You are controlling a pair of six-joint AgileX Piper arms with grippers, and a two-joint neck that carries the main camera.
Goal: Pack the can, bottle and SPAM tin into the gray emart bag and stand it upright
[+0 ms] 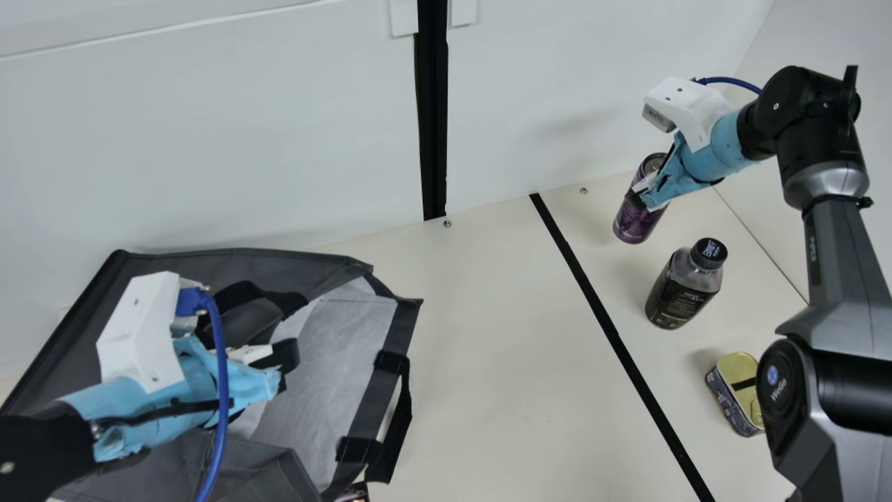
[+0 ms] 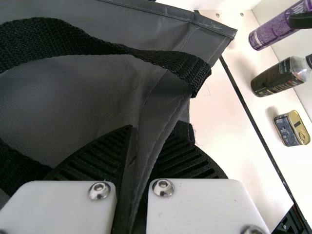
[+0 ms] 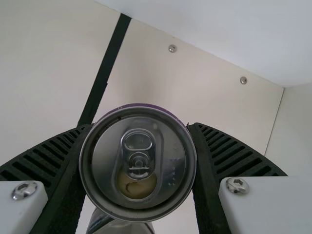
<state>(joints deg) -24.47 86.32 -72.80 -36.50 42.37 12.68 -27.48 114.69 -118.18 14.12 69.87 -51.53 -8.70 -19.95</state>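
My left gripper (image 1: 282, 364) is at the gray bag (image 1: 390, 333), which lies with its mouth towards the right. In the left wrist view, a fold of the bag (image 2: 161, 97) is pinched in the left gripper (image 2: 150, 132). At the back right, my right gripper (image 1: 647, 196) is shut on the purple can (image 1: 635, 222). From the right wrist view, the can's top (image 3: 168, 163) sits between both pads of the right gripper (image 3: 141, 127). The dark bottle (image 1: 677, 296) stands upright in front of the can. Nearer the front is the SPAM tin (image 1: 735, 397).
A black tape line (image 1: 606, 328) crosses the cream table (image 1: 488, 362) between the bag and the items. White wall panels (image 1: 279, 139) rise behind. The right arm's link passes close beside the SPAM tin. Black handle straps (image 1: 397, 418) hang from the bag's mouth.
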